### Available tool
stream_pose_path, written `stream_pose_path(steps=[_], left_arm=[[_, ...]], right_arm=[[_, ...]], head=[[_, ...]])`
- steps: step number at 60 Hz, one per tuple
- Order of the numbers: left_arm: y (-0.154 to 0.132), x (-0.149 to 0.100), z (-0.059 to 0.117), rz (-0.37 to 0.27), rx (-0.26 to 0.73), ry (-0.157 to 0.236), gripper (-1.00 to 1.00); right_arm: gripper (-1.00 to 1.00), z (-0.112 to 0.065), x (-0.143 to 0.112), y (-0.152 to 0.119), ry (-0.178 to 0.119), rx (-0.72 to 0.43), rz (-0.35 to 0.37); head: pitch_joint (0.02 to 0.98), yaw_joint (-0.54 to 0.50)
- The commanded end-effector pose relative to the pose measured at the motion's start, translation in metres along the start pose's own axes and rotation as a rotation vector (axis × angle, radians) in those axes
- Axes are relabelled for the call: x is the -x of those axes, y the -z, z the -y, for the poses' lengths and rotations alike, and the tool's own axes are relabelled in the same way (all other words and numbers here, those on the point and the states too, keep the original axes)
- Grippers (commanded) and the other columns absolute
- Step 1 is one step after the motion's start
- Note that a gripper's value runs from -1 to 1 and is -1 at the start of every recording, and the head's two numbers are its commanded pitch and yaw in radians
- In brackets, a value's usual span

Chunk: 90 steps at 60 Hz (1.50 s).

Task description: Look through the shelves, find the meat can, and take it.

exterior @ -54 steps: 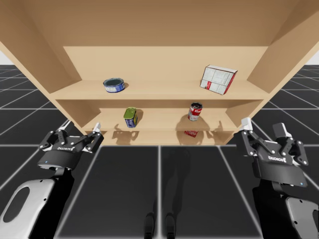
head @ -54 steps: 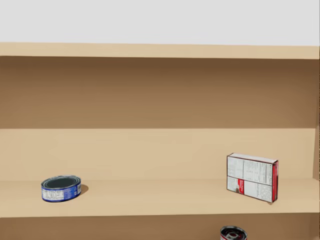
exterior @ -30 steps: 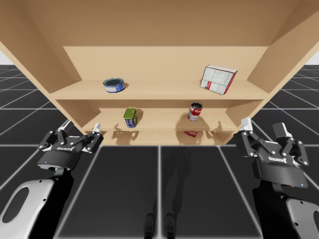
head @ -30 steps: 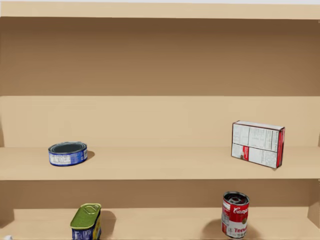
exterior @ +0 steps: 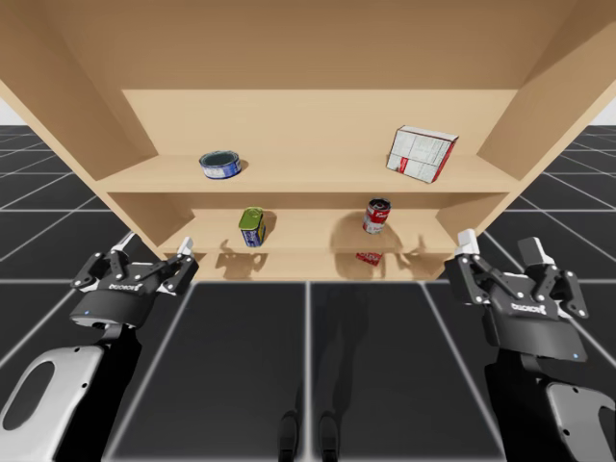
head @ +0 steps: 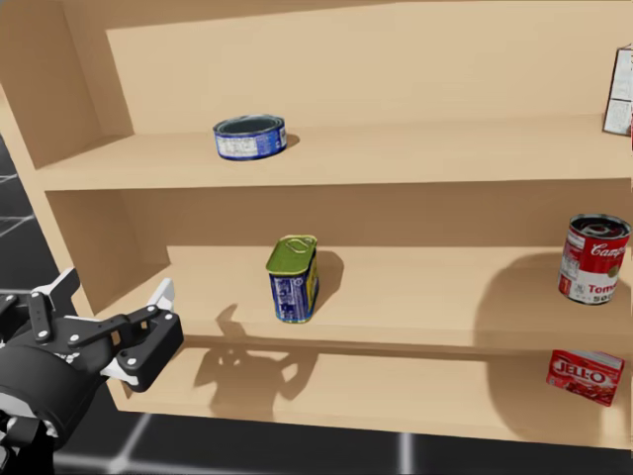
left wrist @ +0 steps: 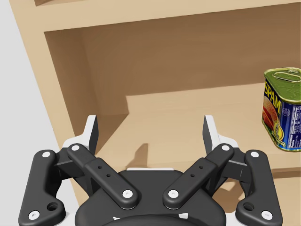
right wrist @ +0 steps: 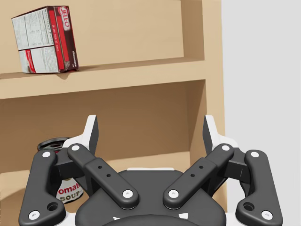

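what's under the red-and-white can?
The red-and-white can stands on the middle shelf; one shelf down, a small red box sits roughly beneath. That shelf covers the space behind the box.

Meat can (left wrist: pixel 282 113): left wrist view, one side out of frame; white box (head: pixel 621 89): head view, a strip at the right edge, rest cut off; red can (right wrist: pixel 70 193): right wrist view, mostly hidden behind the right gripper (right wrist: pixel 150 129), rim and a bit of label showing; red box (exterior: pixel 369 257): high view, too small to tell its faces
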Motion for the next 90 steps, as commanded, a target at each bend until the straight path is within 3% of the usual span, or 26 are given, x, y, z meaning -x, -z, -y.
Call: stream_pose_path(steps=[1, 11, 18, 22, 24, 39, 47, 51, 64, 79, 90], left_arm=[[0.000, 0.000, 0.000, -0.001, 0.003, 0.000, -1.00], [-0.002, -0.001, 0.003, 0.002, 0.020, -0.013, -1.00], [-0.008, -0.009, 0.011, -0.021, 0.060, -0.051, -1.00], [-0.013, -0.017, 0.016, -0.038, 0.065, -0.047, -1.00], [-0.020, -0.024, 0.021, -0.033, 0.082, -0.057, -1.00], [-0.049, -0.050, 0.053, -0.064, 0.163, -0.028, -1.00], [-0.050, -0.057, 0.062, -0.097, 0.204, -0.067, -1.00], [-0.046, -0.057, 0.068, -0.116, 0.216, -0.093, -1.00], [-0.017, -0.044, 0.088, -0.196, 0.222, -0.100, -1.00], [0.014, -0.031, 0.103, -0.213, 0.214, -0.094, -1.00], [0.039, -0.024, 0.111, -0.218, 0.229, -0.122, -1.00]], right_arm=[[-1.00, -0.002, 0.002, -0.001, -0.003, -0.011, -0.010], [-1.00, -0.002, 0.003, -0.001, -0.005, -0.015, -0.014], [-1.00, -0.002, 0.004, -0.001, -0.004, -0.013, -0.016], [-1.00, -0.002, 0.004, -0.001, -0.006, -0.013, -0.016], [-1.00, -0.003, 0.005, -0.001, -0.007, -0.015, -0.018], [-1.00, -0.001, 0.006, -0.001, -0.007, -0.010, -0.023], [-1.00, -0.001, 0.006, -0.001, -0.011, -0.009, -0.026], [-1.00, -0.001, 0.007, -0.001, -0.014, -0.009, -0.026], [-1.00, 0.000, 0.007, 0.000, -0.005, -0.004, -0.031], [-1.00, 0.001, 0.006, 0.000, -0.008, 0.001, -0.030], [-1.00, 0.002, 0.008, 0.000, -0.018, 0.000, -0.033]], head=[[0.545, 0.24], [0.548, 0.26], [0.547, 0.25], [0.547, 0.24], [0.546, 0.24], [0.538, 0.24], [0.535, 0.24], [0.534, 0.24], [0.534, 0.24], [0.535, 0.23], [0.534, 0.23]])
